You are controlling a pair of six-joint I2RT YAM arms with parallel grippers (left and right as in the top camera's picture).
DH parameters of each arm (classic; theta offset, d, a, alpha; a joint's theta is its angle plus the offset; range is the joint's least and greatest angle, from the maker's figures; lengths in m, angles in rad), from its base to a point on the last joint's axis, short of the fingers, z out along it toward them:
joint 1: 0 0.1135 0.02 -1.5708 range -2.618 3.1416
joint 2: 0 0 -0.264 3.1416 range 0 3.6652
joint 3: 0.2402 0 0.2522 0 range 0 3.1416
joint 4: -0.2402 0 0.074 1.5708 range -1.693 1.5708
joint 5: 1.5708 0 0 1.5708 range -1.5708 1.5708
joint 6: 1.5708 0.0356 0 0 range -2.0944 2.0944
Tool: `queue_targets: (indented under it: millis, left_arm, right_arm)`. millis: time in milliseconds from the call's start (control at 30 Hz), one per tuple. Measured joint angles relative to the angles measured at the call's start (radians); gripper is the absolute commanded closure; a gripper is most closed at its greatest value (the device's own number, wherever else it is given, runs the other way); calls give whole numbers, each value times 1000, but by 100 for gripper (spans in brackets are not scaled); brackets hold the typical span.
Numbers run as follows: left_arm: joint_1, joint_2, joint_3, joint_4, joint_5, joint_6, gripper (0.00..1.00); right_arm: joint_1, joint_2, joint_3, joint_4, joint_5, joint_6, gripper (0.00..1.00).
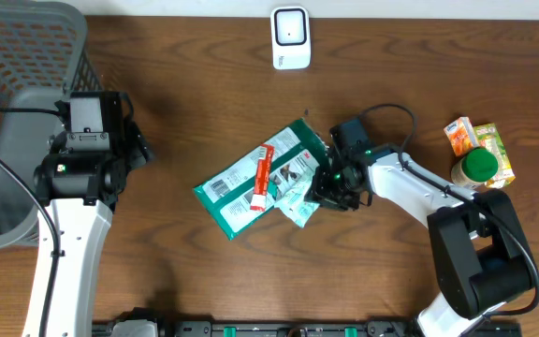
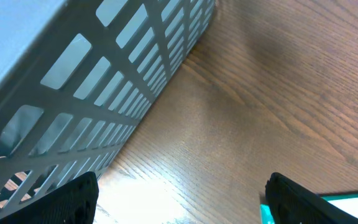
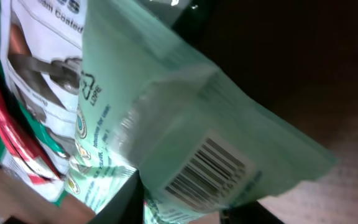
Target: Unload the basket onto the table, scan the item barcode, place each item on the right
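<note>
At the table's far-left corner, a grey basket (image 1: 26, 56) with the left gripper (image 2: 179, 200) just beside it, jaws spread wide on nothing. Mid-table, a green packet (image 1: 237, 192) lying under a red sachet (image 1: 263, 178), a white scanner (image 1: 290, 37) at the far edge. Against the packet's right end, the right gripper (image 1: 326, 184) clamping a pale green pouch (image 3: 185, 112), barcode (image 3: 207, 165) showing.
</note>
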Motion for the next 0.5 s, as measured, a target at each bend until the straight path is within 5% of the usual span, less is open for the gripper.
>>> queue_targets:
  millis: [133, 500]
  left_arm:
    - [0, 0, 0, 0, 0, 0, 13]
    - [0, 0, 0, 0, 0, 0, 13]
  right_arm:
    - [-13, -4, 0, 35, 6, -44, 93]
    - [-195, -4, 1, 35, 3, -341, 92]
